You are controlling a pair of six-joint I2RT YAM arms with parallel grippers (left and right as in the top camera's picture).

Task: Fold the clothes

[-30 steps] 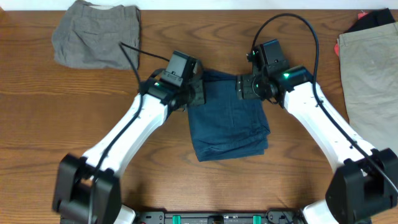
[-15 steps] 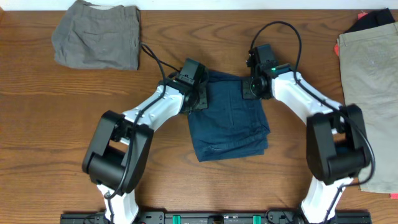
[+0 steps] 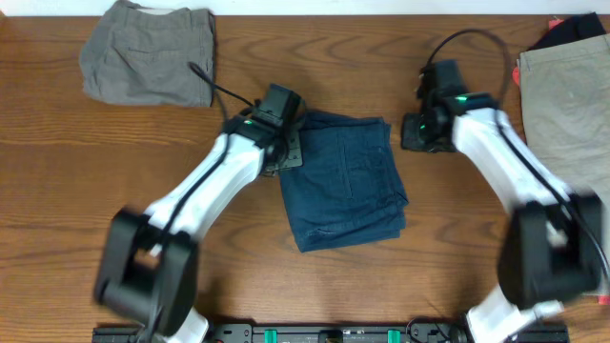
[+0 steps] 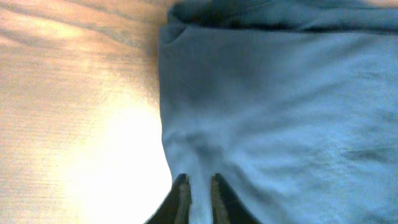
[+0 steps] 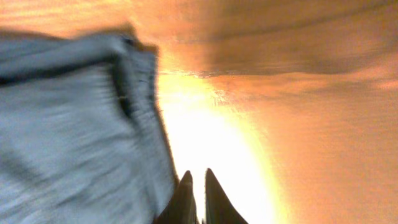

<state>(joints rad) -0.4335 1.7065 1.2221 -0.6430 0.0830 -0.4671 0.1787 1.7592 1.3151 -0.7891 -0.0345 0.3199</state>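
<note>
A dark navy-blue pair of shorts (image 3: pixel 345 191) lies folded into a rough rectangle in the middle of the wooden table (image 3: pixel 95 191). My left gripper (image 3: pixel 289 155) sits at its upper left edge. In the left wrist view a ridge of the navy shorts (image 4: pixel 280 112) is pinched between the nearly closed fingers of the left gripper (image 4: pixel 198 185). My right gripper (image 3: pixel 413 133) is just off the upper right corner of the shorts. In the right wrist view the right gripper (image 5: pixel 196 177) is shut and empty over bare wood, beside the blurred edge of the shorts (image 5: pixel 68 124).
A grey pair of shorts (image 3: pixel 148 52) lies folded at the back left. A beige pair (image 3: pixel 567 105) lies along the right edge, with a dark garment (image 3: pixel 577 29) behind it. Black cables loop above both wrists.
The right gripper has closed and pulled away to the right, off the navy shorts. The left gripper and the shorts have shifted slightly to the left.
</note>
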